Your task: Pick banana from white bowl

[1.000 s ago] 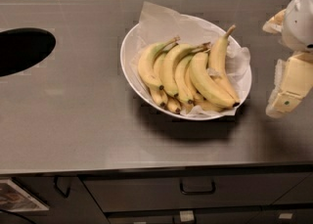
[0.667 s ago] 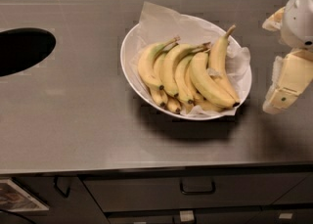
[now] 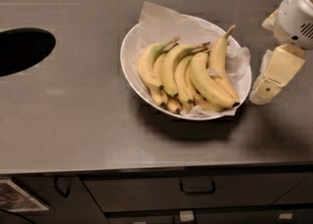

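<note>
Tool [image 3: 263, 92] just outside rim of white bowl [image 3: 126, 56]

Single high view down onto countertop [image 3: 73, 115] — end effector [image 3: 265, 85] at right

The banana [image 3: 218, 57] lies rightmost in the bowl [image 3: 127, 47], gripper [image 3: 262, 91] just right, seemingly apart.

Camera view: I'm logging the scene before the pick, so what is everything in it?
counter: one, grey metal, across the view.
white bowl: one, white, centre of counter.
banana: one loose, yellow, bowl's right side.
banana bunch: one, yellow, greenish stems, bowl's left and middle.
paper liner: one, white, crumpled under the fruit.
round opening: one, dark, counter's left.
drawer handles: two, dark, below the counter.
gripper: one, cream, beside the bowl's right rim.
</note>
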You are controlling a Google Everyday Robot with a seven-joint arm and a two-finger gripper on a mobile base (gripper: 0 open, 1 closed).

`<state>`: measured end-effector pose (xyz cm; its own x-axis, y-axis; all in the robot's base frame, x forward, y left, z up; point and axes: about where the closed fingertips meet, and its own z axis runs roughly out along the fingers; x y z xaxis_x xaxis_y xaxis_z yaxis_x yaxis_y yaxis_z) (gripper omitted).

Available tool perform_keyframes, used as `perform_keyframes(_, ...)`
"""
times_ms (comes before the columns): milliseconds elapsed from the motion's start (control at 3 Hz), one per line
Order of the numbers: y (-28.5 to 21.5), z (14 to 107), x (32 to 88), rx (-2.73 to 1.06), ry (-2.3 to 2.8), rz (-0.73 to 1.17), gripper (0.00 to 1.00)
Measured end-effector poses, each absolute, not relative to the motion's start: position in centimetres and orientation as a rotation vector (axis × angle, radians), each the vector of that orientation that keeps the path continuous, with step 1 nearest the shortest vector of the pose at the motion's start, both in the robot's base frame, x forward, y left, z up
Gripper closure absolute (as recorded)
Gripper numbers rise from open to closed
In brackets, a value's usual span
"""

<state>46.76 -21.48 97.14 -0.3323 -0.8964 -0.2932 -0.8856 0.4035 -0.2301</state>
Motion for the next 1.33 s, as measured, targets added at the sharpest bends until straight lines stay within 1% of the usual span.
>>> perform_keyframes(667,-16.5,97.8,46.5,-1.591,2.281,-0.008,0.00)
perform_keyframes(1000,-15.5,96.6,47.6,-1.521,2.347,0.034,0.00)
perform_keyframes(1333,-15.4,96.6,47.6,-1.520,2.346,0.035,0.00)
